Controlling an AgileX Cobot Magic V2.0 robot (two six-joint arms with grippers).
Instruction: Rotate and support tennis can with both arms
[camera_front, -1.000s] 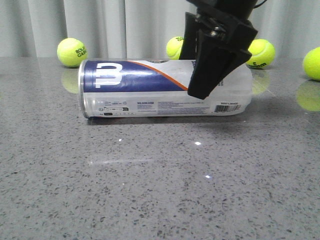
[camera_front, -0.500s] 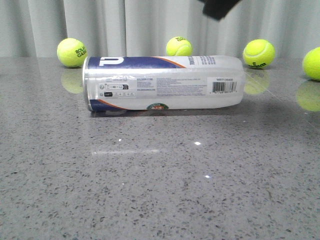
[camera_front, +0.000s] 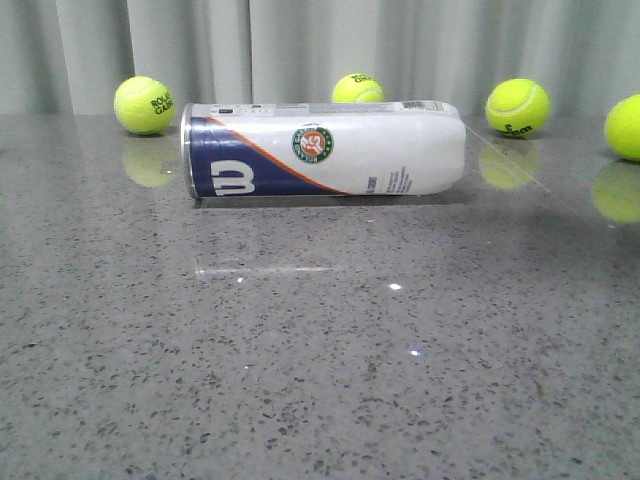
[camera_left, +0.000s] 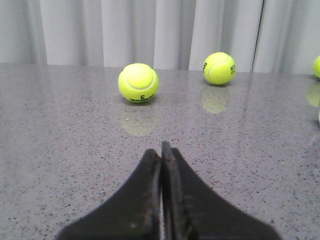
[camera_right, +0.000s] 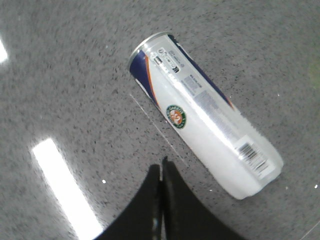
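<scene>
The tennis can (camera_front: 322, 149) lies on its side on the grey speckled table, metal rim to the left, navy Wilson label and round emblem facing me. It also shows from above in the right wrist view (camera_right: 202, 114), lying diagonally. My right gripper (camera_right: 161, 165) is shut and empty, raised above the table and apart from the can. My left gripper (camera_left: 161, 150) is shut and empty, low over bare table, with the can out of its view. Neither gripper shows in the front view.
Several yellow-green tennis balls stand along the back by the curtain: one at the left (camera_front: 144, 105), one behind the can (camera_front: 357, 89), one at the right (camera_front: 517, 107), one at the right edge (camera_front: 626, 127). The left wrist view shows two balls (camera_left: 138, 83) (camera_left: 219, 68) and part of a third.
The right gripper, which was at the can's right end, has lifted out of the front view. The can has rolled about its axis and away; the label side now faces me.
</scene>
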